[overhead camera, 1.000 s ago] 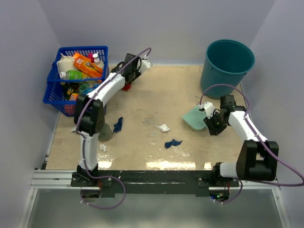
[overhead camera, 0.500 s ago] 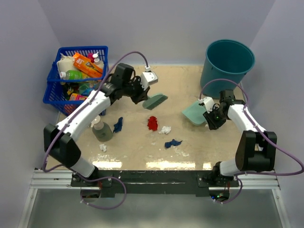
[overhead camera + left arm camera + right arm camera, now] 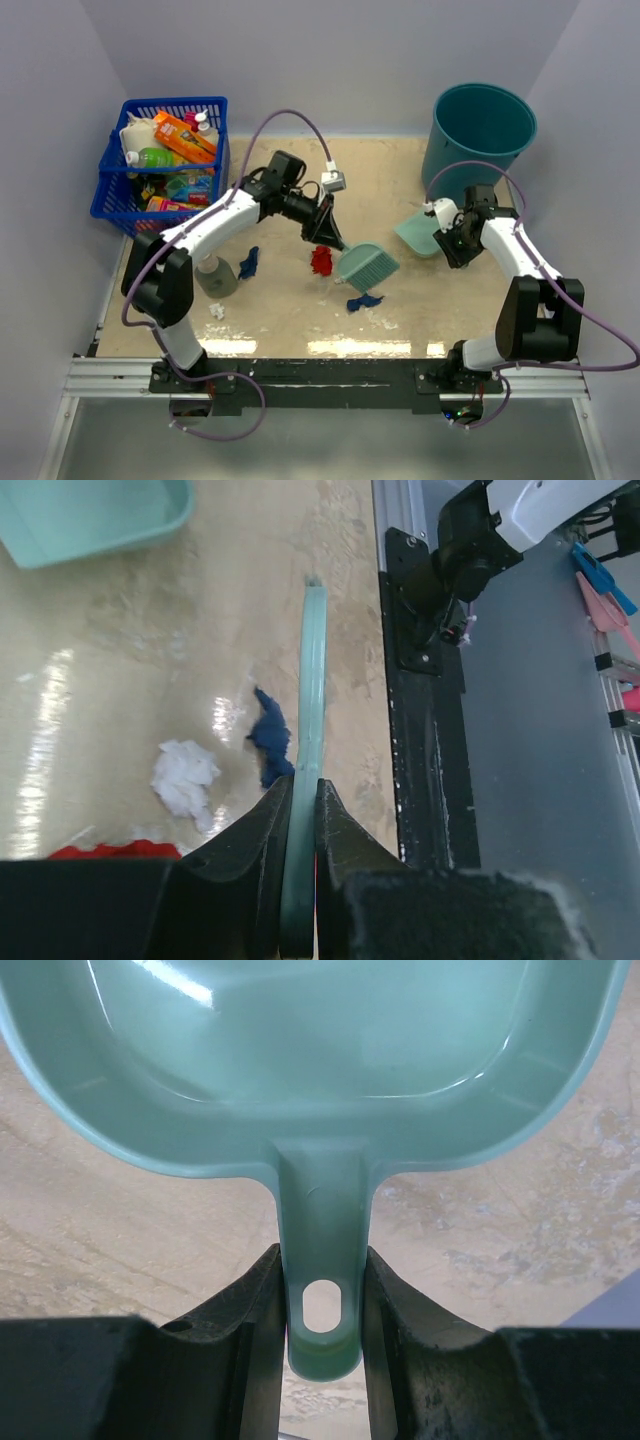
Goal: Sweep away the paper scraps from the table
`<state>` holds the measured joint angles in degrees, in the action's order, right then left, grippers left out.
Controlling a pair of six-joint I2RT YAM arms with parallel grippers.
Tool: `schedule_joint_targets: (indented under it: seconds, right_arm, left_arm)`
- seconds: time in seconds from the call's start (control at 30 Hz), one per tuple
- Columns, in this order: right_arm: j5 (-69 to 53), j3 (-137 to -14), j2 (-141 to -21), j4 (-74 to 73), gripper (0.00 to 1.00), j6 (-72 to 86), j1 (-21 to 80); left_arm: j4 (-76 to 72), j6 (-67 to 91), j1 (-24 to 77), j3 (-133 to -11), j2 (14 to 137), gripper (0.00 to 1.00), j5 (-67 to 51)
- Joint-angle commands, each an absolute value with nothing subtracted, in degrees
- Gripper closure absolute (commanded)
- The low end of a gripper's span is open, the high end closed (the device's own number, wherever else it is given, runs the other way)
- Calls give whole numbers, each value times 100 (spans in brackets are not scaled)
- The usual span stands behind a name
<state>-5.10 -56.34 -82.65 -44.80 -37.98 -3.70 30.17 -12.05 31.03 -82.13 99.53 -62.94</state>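
My left gripper [image 3: 330, 235] is shut on the handle of the teal hand brush [image 3: 367, 265], held over the middle of the table [image 3: 400, 170]. The left wrist view shows the brush [image 3: 312, 710] edge-on between my shut fingers [image 3: 303, 785]. Just left of it lie a navy scrap [image 3: 270, 745] and a white scrap [image 3: 185, 775]. Other paper scraps are navy [image 3: 249, 262] and white [image 3: 217, 311]. My right gripper [image 3: 452, 240] is shut on the handle of the teal dustpan [image 3: 420, 235]. The right wrist view shows the dustpan [image 3: 300, 1040] empty, its handle clamped in my gripper [image 3: 322, 1260].
A blue basket [image 3: 165, 165] of bottles stands at the back left. A teal bucket [image 3: 483, 130] stands at the back right. A red object [image 3: 321, 260] lies mid-table beside the brush. A grey-green cup [image 3: 217, 275] stands left. A black rail [image 3: 320, 375] runs along the front edge.
My left arm carried the brush from the back to the middle of the table. The red object now lies mid-table. The dustpan shifted slightly towards the bucket.
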Motion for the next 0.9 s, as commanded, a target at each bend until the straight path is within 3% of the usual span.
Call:
schedule_joint_targets:
  seconds: [0.0,0.1,0.2,0.33,0.43,0.77,0.87]
  right_arm:
    - [-229,-5810,-8112,-4377,100,-3683,-396]
    - [-141,-5818,-8200,-4289,100,-3543,-396]
    - [-158,-6029,-8235,-4254,100,-3375,-387]
    - [-158,-6275,-8376,-4263,100,-3331,-387]
    - [-158,-6328,-8499,-4193,100,-3349,-387]
    - [-237,-6416,-8631,-4122,100,-3340,-387]
    - [-342,-6407,-8473,-4201,100,-3479,-378]
  left_arm:
    - [2544,-740,3515,-7710,9747,100,-6750]
    - [1813,-98,3621,-7155,9729,100,-6698]
    - [2064,-193,3630,-7163,9957,100,-6514]
    - [2066,455,3551,-7225,10143,100,-4714]
    - [1855,798,3279,-7075,10037,100,-4405]
    - [3136,247,1512,-7513,9659,100,-4438]
    - [3322,27,1310,-7838,9607,100,-5139]
